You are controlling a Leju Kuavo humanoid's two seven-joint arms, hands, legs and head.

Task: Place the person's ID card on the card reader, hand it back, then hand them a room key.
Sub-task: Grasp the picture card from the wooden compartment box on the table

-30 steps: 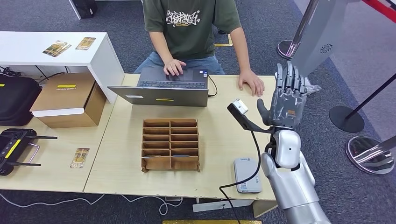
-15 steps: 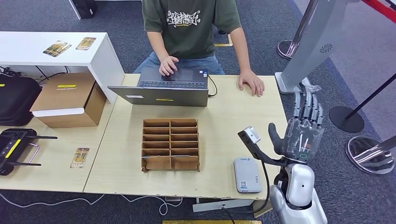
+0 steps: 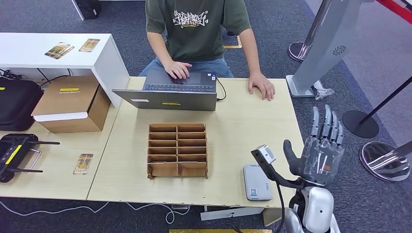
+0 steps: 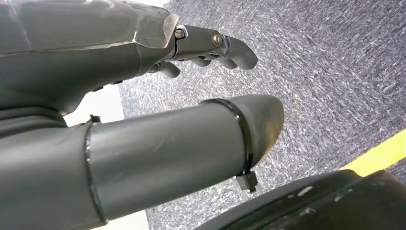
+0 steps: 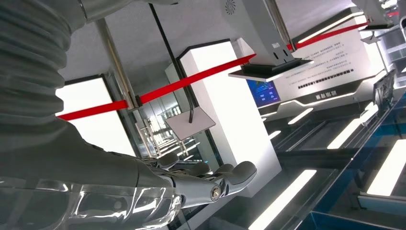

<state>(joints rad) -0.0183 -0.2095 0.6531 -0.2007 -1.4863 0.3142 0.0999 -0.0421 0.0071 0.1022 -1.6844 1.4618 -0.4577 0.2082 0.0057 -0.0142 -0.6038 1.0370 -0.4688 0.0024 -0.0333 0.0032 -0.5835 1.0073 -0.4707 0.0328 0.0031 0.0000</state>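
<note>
Drawing back at near right: right hand [image 3: 321, 154], fingers straight and apart, palm empty; forearm cut off by frame bottom.
Left hand [image 4: 143, 96]: seen in wrist view over grey carpet, fingers open, nothing in them.
Card reader [image 3: 257, 182]: grey-white box at table's [image 3: 252, 121] near edge, just beside right hand; label print too small to read.
Cardboard rack [image 3: 178, 150]: mid-table; slot contents hard to make out.
ID card, room key: can't tell where.
Laptop [image 3: 167, 92]: far side, screen hidden.
Person [image 3: 197, 29]: head cut off; shirt lettering unreadable; one hand on laptop, other flat on table.
</note>
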